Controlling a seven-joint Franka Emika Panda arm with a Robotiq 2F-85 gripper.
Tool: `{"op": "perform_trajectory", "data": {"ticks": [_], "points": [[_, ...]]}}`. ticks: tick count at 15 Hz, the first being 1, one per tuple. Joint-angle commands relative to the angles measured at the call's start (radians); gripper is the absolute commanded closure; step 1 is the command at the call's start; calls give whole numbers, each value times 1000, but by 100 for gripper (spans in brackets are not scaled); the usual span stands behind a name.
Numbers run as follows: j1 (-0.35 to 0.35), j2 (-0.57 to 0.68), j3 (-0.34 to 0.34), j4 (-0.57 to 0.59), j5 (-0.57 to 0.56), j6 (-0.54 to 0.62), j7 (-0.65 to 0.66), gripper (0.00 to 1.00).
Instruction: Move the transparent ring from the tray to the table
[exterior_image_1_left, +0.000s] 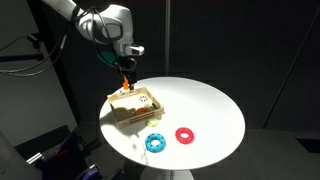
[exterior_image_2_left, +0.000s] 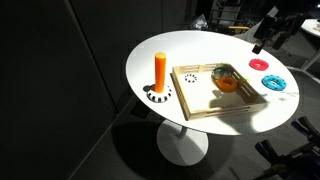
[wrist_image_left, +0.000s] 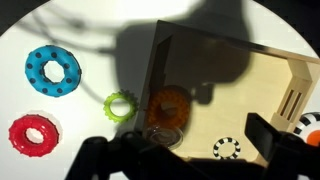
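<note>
The transparent ring (wrist_image_left: 165, 134) is faint and lies inside the tan wooden tray (wrist_image_left: 270, 75), close to its edge and just beside an orange ring (wrist_image_left: 168, 105). The tray stands on the round white table (exterior_image_1_left: 210, 105) and shows in both exterior views (exterior_image_1_left: 133, 112) (exterior_image_2_left: 200, 108). My gripper (wrist_image_left: 190, 157) hangs above the tray, open and empty, its dark fingers on either side of the transparent ring's area in the wrist view. In an exterior view it (exterior_image_1_left: 125, 78) is above the tray's far corner. I cannot make out the transparent ring in the exterior views.
A black-and-white ring (wrist_image_left: 227, 148) also lies in the tray. On the table lie a green toothed ring (wrist_image_left: 120, 105), a blue dotted ring (wrist_image_left: 53, 70) (exterior_image_1_left: 155, 142) and a red ring (wrist_image_left: 33, 133) (exterior_image_1_left: 185, 134). An orange cylinder (exterior_image_2_left: 160, 68) stands beside the tray.
</note>
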Motion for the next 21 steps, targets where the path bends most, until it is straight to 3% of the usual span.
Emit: {"op": "perform_trajectory", "data": {"ticks": [1,10,21], "points": [[-1,84,-6,20,-55,81,20,0],[11,250,-24,48,-149,304,-3,0],[-4,426,-14,130,-132,482,-144,0]]}}
